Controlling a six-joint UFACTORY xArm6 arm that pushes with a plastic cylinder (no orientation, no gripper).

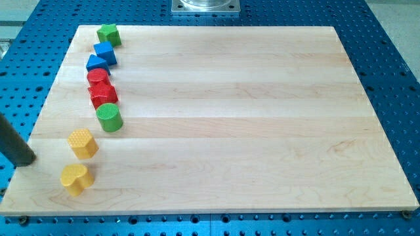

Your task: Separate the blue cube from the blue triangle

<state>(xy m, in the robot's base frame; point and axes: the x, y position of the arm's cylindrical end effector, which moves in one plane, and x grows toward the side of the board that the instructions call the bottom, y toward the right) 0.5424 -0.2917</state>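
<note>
You have a pale wooden board [230, 118] lying on a blue perforated table [394, 78]. All blocks sit along its left side, upper left downward: a green block [109, 33], the blue cube [105, 53] touching the blue triangle [97, 64], two red blocks [98, 76] [103, 94], a green cylinder [109, 118], then a yellow hexagon-like block [83, 143] and a yellow heart-like block [75, 178] lower left.

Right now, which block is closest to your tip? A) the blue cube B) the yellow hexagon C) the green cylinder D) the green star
B: my tip sits at the view's left edge, and the yellow hexagon lies just to its right, nearer than any other option.
</note>
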